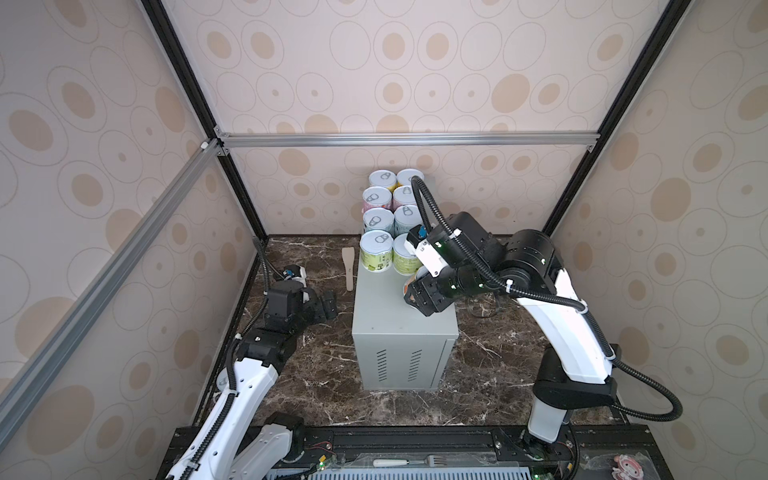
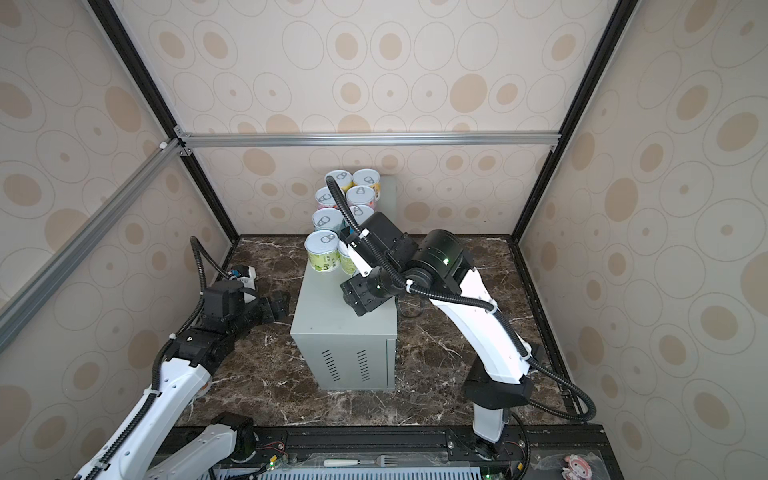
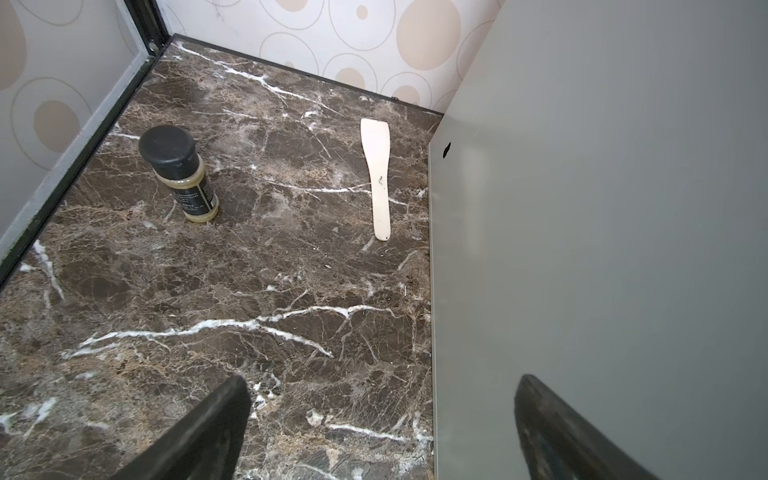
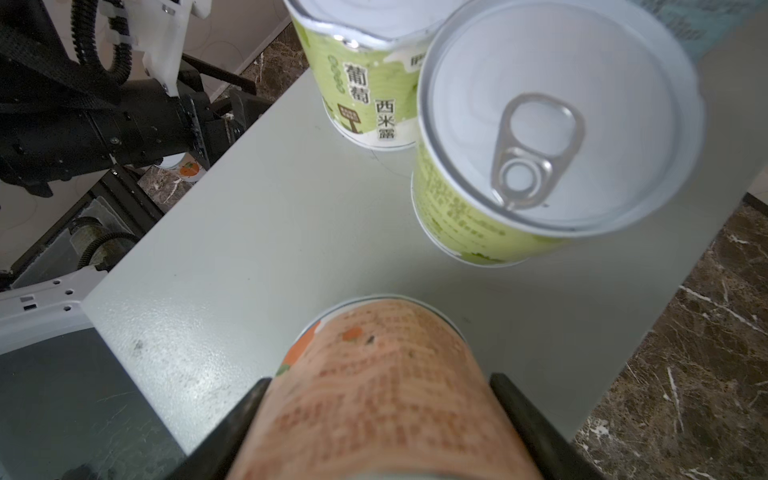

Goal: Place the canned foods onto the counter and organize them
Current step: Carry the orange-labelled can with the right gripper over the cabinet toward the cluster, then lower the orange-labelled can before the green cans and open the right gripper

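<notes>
The right gripper [image 4: 380, 380] is clamping an orange can [image 4: 386, 332] by its sides, jaws part closed around it. It is holding the can over the bare near part of the counter [image 1: 395, 328]; whether the base is touching the top I cannot tell. Just beyond it the two green cans [image 4: 540, 145] are standing as the front pair of eight cans [image 1: 378, 216], which are ranked in two columns running toward the back.

To do this step well, the arm should be lowering the can upright and straight. It should be aiming in line with the right-hand column, close to the green can ahead without nudging it, since a push there could be shunting the whole column. The jaws should be opening only once the base is sitting flat, then rising straight up so the fingers are not dragging the label.

Space should be staying free alongside for a second orange can [image 4: 189, 168], sitting low beside the counter near the left arm. The left gripper [image 3: 382, 382] is hanging wide open and empty next to the counter's side.
</notes>
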You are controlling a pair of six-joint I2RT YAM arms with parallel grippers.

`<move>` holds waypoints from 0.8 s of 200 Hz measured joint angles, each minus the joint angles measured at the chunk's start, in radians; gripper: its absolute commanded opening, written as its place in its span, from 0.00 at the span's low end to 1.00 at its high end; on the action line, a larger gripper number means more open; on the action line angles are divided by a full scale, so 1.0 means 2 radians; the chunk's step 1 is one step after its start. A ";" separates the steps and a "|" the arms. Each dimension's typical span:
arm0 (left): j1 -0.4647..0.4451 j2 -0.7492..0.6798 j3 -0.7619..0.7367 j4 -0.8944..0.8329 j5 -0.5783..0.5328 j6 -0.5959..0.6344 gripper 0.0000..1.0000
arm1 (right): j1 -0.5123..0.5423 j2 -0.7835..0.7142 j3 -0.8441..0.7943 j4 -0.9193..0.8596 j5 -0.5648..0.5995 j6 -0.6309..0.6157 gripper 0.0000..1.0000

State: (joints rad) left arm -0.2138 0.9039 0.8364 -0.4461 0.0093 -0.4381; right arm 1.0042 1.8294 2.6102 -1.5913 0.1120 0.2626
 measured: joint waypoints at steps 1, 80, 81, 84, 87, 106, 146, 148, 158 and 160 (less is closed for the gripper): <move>0.000 0.000 0.000 0.000 0.000 0.000 0.99 | 0.000 0.000 0.000 0.000 0.000 0.000 0.46; 0.000 0.004 -0.029 0.023 0.004 0.002 0.99 | 0.002 0.010 0.008 0.001 -0.002 0.000 0.51; 0.000 0.004 -0.030 0.024 0.004 0.003 0.99 | 0.002 0.010 0.008 0.001 -0.002 0.000 0.51; 0.000 0.004 -0.031 0.024 0.004 0.002 0.99 | 0.002 0.011 0.009 0.001 -0.002 0.000 0.52; 0.000 0.004 -0.032 0.025 0.004 0.002 0.99 | 0.002 0.012 0.010 0.000 -0.002 0.000 0.53; 0.000 0.003 -0.041 0.027 0.004 0.002 0.99 | 0.002 0.016 0.013 0.003 -0.003 0.000 0.59; 0.000 -0.001 -0.051 0.032 0.004 0.002 0.99 | 0.002 0.020 0.014 0.010 -0.004 0.000 0.71; 0.000 -0.001 -0.051 0.032 0.004 0.003 0.99 | 0.002 0.020 0.014 0.010 -0.004 0.000 0.71; 0.000 -0.002 -0.051 0.033 0.004 0.003 0.99 | 0.002 0.021 0.014 0.011 -0.004 0.000 0.73; 0.000 -0.002 -0.051 0.033 0.004 0.002 0.99 | 0.002 0.021 0.014 0.012 -0.004 0.000 0.74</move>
State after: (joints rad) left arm -0.2142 0.8993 0.7349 -0.3794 0.0166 -0.4332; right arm 1.0088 1.8713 2.6377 -1.5681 0.1047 0.2626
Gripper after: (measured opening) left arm 0.992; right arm 0.754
